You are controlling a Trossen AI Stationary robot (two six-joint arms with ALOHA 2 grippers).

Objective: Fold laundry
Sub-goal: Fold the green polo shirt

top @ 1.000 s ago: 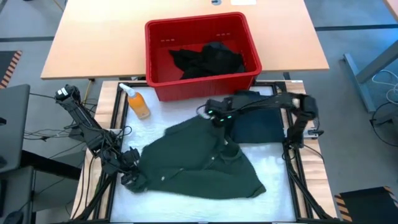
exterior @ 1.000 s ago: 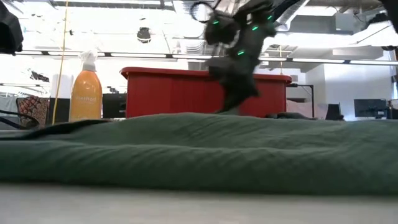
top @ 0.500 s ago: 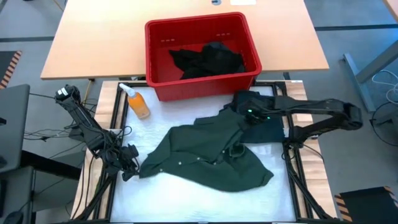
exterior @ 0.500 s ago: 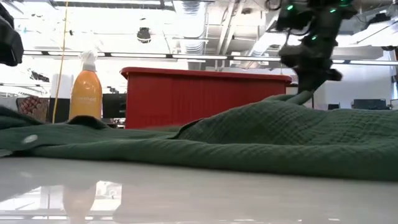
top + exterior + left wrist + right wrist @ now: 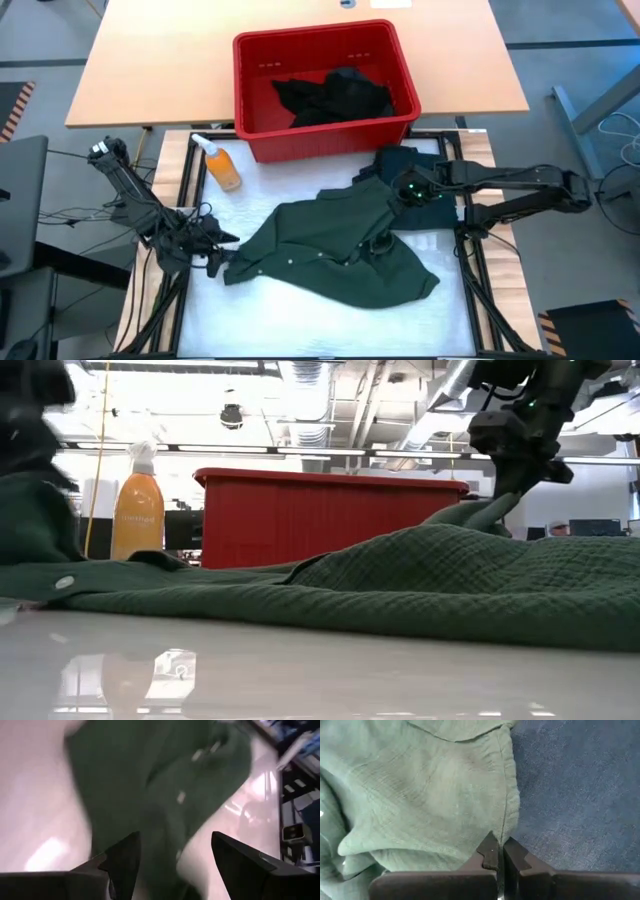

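Dark green cloth, the shirt (image 5: 335,250) lies spread on the white table (image 5: 300,325), near the red bin (image 5: 325,85); the right gripper (image 5: 408,190) pinches its hem, fingers together; the left gripper (image 5: 222,250), fingers apart, straddles the opposite edge.

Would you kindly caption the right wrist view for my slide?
Right gripper shut on the green shirt's hem, over dark blue cloth.

Green shirt (image 5: 330,250): matt crinkled woven cloth, pale buttons. Navy garment (image 5: 580,795): finer, smoother cloth. Red bin (image 5: 400,105): smooth plastic. Spray bottle (image 5: 222,165): glossy orange plastic. Work surface (image 5: 300,670): white, glossy, reflective. Rear table (image 5: 150,70): matt wood.
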